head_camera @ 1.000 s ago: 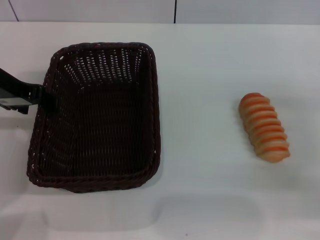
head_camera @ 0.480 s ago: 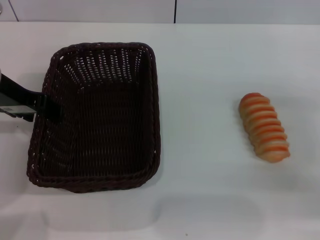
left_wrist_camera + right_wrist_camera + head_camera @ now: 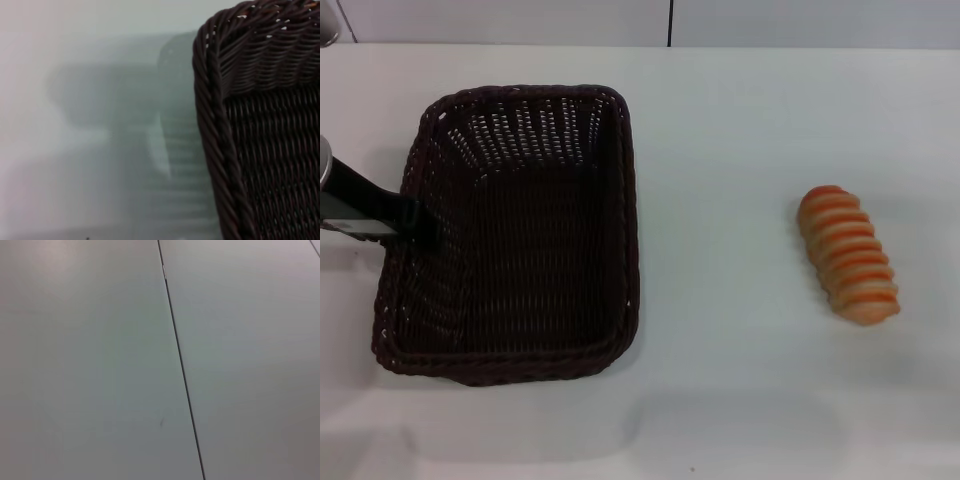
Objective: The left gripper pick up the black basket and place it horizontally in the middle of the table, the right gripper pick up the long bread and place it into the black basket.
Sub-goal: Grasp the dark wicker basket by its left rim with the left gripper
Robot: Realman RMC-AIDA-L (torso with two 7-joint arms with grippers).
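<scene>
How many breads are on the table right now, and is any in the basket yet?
1. The long bread lies on the table, right of the black basket and apart from it. The basket's inside shows no bread; none seems hidden.

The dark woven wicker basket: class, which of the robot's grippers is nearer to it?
Left. The left gripper is at the dark woven wicker basket's left rim; the right gripper is out of view.
</scene>
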